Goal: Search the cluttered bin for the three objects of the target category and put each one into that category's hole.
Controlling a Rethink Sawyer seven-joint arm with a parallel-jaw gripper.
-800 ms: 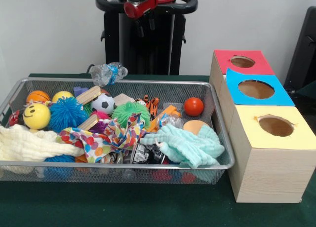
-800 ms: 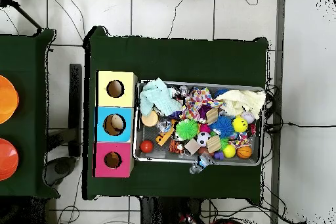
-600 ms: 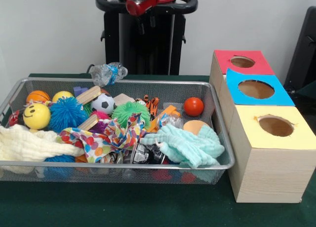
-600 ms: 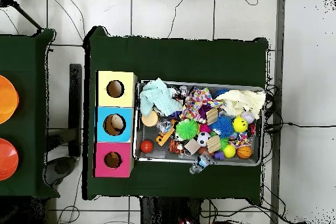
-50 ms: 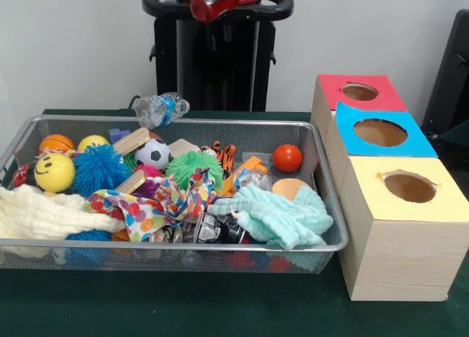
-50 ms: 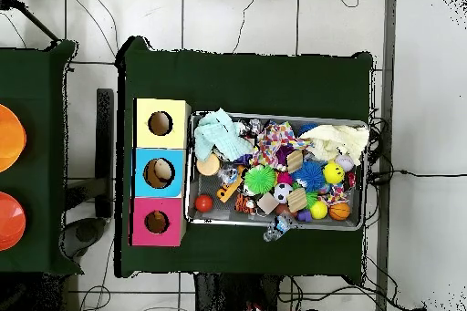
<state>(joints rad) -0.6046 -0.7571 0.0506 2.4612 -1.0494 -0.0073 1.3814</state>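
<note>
The wire bin (image 5: 322, 183) sits on the green table (image 5: 183, 308), still packed: red ball (image 5: 287, 158) near its box-side end, soccer ball (image 5: 152, 154), blue spiky ball (image 5: 99, 168), smiley ball (image 5: 54, 173), mint cloth (image 5: 282, 216) and patterned cloth (image 5: 165, 201) heaped toward the front rim, crushed bottle (image 5: 160, 108) perched on the far rim. Nothing in the bin has moved over the last moments. The only change is the arm (image 5: 214, 0): its red end has shifted slightly sideways, still showing at the top edge, so no grasp is under way and likely no target has gone in yet. Two dark fingers are visible below it; they are open, and nothing appears held. The front view shows the arm's tip and the box fronts; the overhead view shows no arm but looks straight into the yellow (image 6: 160, 123), blue (image 6: 159, 172) and red (image 6: 157, 222) holes, just beside the bin.
</note>
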